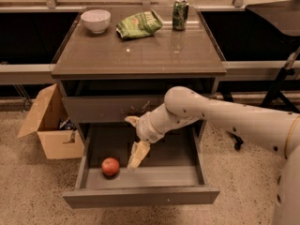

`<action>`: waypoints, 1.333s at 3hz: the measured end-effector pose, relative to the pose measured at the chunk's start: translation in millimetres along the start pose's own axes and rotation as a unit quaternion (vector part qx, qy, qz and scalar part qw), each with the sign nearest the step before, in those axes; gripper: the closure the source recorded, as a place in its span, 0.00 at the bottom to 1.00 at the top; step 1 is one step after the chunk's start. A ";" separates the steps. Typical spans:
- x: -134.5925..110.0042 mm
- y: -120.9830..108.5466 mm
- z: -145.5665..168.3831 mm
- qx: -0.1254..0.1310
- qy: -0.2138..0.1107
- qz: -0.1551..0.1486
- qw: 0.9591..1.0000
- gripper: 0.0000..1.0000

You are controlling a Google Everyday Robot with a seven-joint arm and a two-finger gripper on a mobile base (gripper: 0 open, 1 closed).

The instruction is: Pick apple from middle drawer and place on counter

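At the bottom of the frame the middle drawer [140,197] stands pulled out, its plain front bearing 1 tiny light dot. In its left front part lies 1 small, round red apple [110,166]. Just right of the apple hangs the gripper [130,143], its 2 fingers spread wide, holding nothing. Higher up, the glossy counter [140,55] carries 1 white bowl [95,20], 1 green bag [139,24] and 1 can [180,14].

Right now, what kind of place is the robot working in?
Probably an office break area: the counter holds a white bowl, chip bag and soda can, with a cardboard box beside it. The claw hangs open over the middle drawer, apart from the apple.
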State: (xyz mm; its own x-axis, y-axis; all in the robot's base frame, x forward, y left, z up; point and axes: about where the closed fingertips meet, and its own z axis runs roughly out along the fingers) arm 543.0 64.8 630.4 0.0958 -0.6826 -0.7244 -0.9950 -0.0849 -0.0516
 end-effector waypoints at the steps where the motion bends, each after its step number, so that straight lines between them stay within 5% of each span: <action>1: 22.2 -15.4 45.7 -0.010 -0.005 0.028 1.000 0.00; 3: 60.7 -37.2 136.3 -0.008 -0.013 0.081 0.997 0.00; 4: 60.7 -37.2 136.3 -0.008 -0.013 0.081 0.997 0.00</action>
State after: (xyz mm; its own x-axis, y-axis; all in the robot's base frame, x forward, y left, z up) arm 582.2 125.6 494.6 -0.0669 -0.6689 -0.7404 -0.9969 0.0133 0.0780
